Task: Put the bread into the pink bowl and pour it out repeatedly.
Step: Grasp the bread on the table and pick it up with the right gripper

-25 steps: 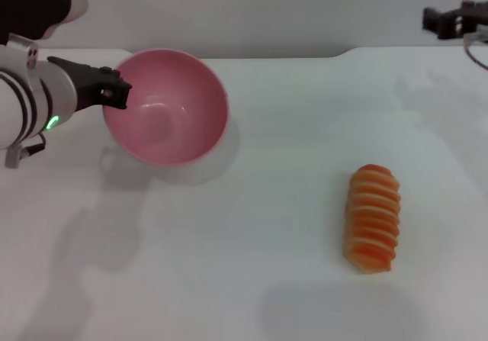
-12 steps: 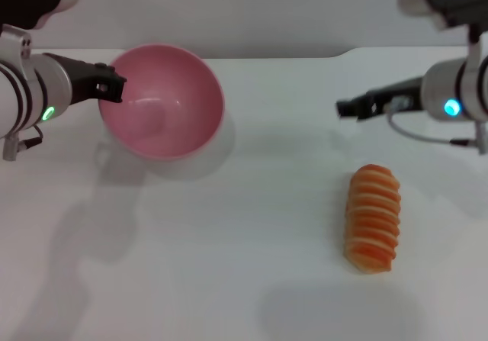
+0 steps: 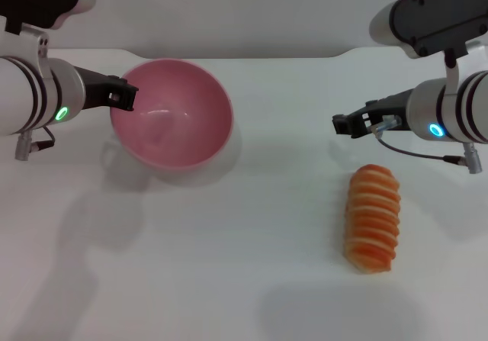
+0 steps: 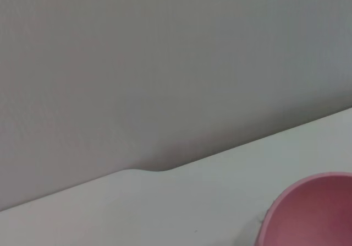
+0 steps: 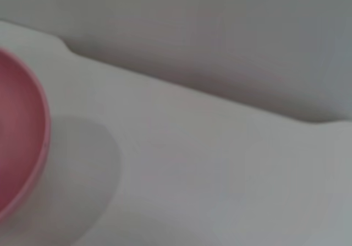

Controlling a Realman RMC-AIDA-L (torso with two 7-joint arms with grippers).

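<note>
White bench [image 3: 229, 265] meeting grey wall, left gripper [image 3: 122, 97] jaws clamping pink bowl [image 3: 171, 116] rim, right gripper [image 3: 343, 123] hovering just beyond bread [image 3: 372, 217], its jaws' gap unclear.

Lighting even and bright; right wrist view soft.
Soft shadows fall toward 6 o'clock on the white table [image 3: 252, 204]; faint glare inside the pink bowl [image 3: 171, 116].

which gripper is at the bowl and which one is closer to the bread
The left gripper is at the pink bowl, gripping its rim on the robot's left side. The right gripper hangs in the air just behind the bread, touching nothing.
</note>
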